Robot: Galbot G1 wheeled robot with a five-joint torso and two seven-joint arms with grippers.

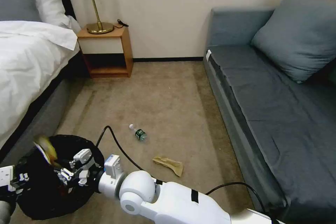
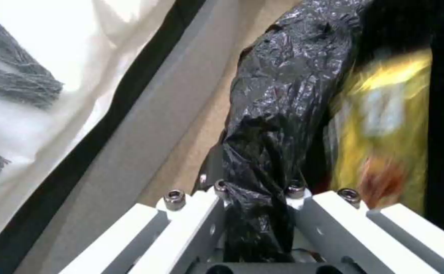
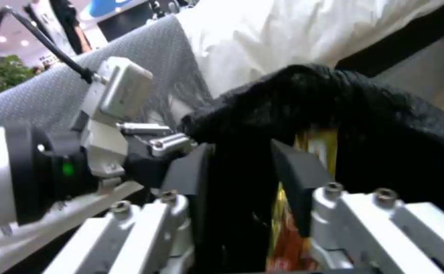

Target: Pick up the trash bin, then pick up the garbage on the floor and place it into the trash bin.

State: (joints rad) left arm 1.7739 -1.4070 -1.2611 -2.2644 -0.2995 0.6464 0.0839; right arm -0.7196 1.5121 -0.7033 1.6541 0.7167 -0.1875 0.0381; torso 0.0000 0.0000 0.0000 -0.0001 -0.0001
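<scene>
Black crinkly bag lines the trash bin (image 1: 42,196), clamped by white left gripper (image 2: 255,198). Blurred yellow-gold wrapper (image 2: 384,125) with red-orange patch just beside that gripper, inside bin. White right gripper (image 1: 75,171) with black pads (image 3: 298,179) over bin. Beyond it on beige carpet (image 1: 168,98): clear bottle (image 1: 138,133), green label; tan paper bag (image 1: 168,164).

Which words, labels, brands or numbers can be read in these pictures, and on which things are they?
No text can be read.
Small clear bottle on the carpet: green label, too small to read.
Yellow wrapper inside the trash bin: print blurred.
Tan paper bag on the carpet: no print visible.
</scene>
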